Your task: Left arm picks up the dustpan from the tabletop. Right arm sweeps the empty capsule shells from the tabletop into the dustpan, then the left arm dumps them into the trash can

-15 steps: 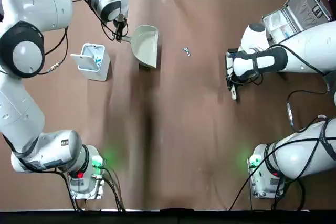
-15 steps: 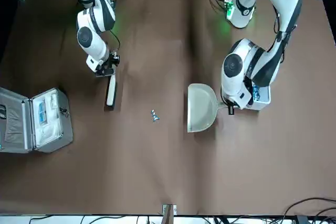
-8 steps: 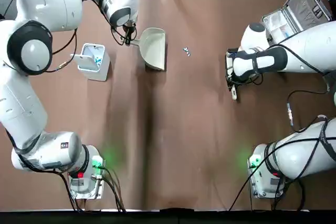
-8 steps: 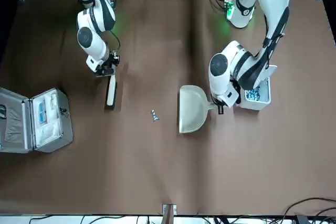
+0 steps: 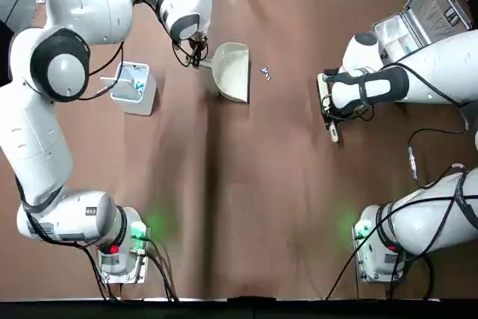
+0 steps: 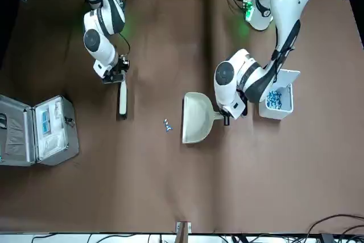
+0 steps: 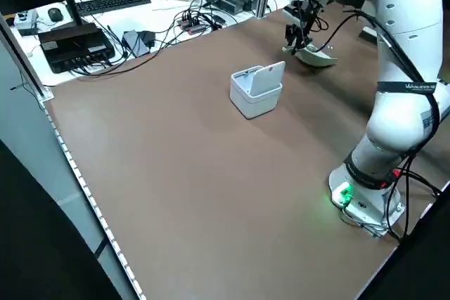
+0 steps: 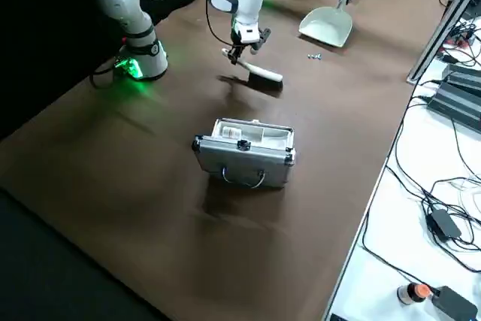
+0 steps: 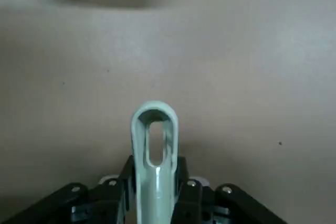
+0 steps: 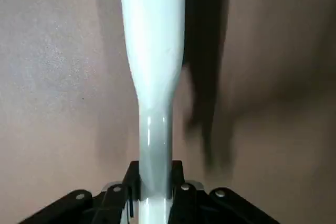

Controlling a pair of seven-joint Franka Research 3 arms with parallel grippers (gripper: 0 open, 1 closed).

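My left gripper (image 5: 199,61) is shut on the short handle of the pale green dustpan (image 5: 231,71), at the far middle of the tabletop (image 5: 246,184). The scoop's open mouth faces the capsule shells (image 5: 265,73), a tiny whitish-blue cluster a short gap away. In the front view the shells (image 6: 166,124) lie just off the dustpan (image 6: 196,118). The left wrist view shows the handle's loop (image 9: 154,145) sticking out past the fingers. My right gripper (image 5: 326,102) is shut on a slim white brush (image 6: 121,99), well to the right of the shells. The trash can (image 5: 133,86) stands to the dustpan's left.
An open grey metal case (image 5: 422,16) sits at the far right corner, behind the right arm. The trash can (image 6: 277,99) holds bluish bits inside. Cables and a keyboard lie beyond the table's far edge. Both arm bases with green lights stand at the near edge.
The left arm has carried the dustpan to the right, away from the trash can and close up to the shells. The right arm with the brush has stayed put.
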